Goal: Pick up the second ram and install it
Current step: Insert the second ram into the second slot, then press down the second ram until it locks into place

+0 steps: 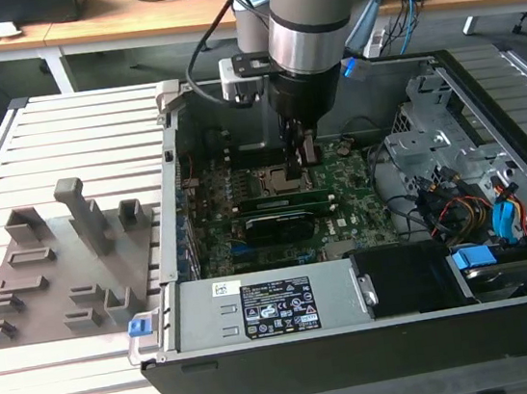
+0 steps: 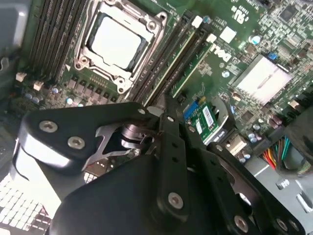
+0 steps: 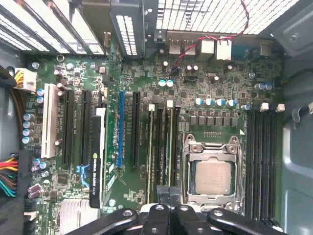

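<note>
Black metal makes up the gripper (image 3: pixel 168 193), whose two blunt fingertips (image 3: pixel 162 192) are drawn close together, with only a thin slit left between them. They are closed on nothing, above the second ram (image 3: pixel 172 147), a long, narrow green stick that stands on edge in a dark slot just beside the CPU socket. In the exterior view the gripper (image 1: pixel 301 168) reaches straight down from the thick grey arm into the open computer case (image 1: pixel 174 218), over the middle of the board. Another ram stick (image 3: pixel 150 147) stands parallel in a neighbouring slot, a little further from the socket, with white latches at the slot ends. The CPU (image 3: pixel 211 176) is a flat, dull silver square framed by a shiny steel bracket, and four empty black slots lie on its other side. The motherboard (image 3: pixel 220 93) is glossy green, studded with small silver-topped capacitor cans. A black graphics card (image 3: pixel 97 161) stands edge-on near a bright blue slot (image 3: pixel 120 127) and a white one (image 3: pixel 49 120). Outside the case, at the exterior view's left, a grey plastic fixture plate (image 1: pixel 60 272) with upright blocks lies on the ribbed metal table (image 1: pixel 69 125).
</note>
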Tool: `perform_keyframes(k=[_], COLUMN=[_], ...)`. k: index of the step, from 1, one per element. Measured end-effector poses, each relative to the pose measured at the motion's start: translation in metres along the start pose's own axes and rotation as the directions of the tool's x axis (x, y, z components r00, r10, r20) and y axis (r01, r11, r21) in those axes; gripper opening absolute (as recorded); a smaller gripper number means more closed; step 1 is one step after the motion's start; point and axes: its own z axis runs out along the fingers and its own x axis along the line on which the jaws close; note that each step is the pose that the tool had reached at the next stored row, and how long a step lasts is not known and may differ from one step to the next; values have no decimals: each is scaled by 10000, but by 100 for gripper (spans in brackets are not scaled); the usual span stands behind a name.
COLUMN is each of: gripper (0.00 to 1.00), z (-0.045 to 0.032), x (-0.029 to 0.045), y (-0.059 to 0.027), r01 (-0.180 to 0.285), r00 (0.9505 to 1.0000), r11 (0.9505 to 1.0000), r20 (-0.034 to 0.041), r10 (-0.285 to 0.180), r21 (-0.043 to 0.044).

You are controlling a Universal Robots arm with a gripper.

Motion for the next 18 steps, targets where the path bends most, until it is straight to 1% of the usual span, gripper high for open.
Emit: perform_keyframes(k=[6, 9, 10, 11, 12, 13, 15, 17, 18], gripper=[11, 11, 11, 11, 11, 11, 11, 11, 11], z=[0, 0, 7, 35, 75, 145, 182, 271, 296], x=[-4, -3, 0, 5, 8, 11, 13, 16, 17], y=[-3, -76, -171, -321, -378, -420, -445, -480, -484], r01=[-2, -3, -2, -5, -2, -4, -4, -4, -4], r00=[10000, 10000, 10000, 10000, 10000, 10000, 10000, 10000, 10000], r11=[10000, 10000, 10000, 10000, 10000, 10000, 10000, 10000, 10000], r20=[0, 2, 0, 2, 2, 3, 2, 2, 2], r10=[2, 3, 2, 5, 2, 4, 4, 4, 4], r21=[0, -6, -26, -66, -74, -77, -78, -83, -83])
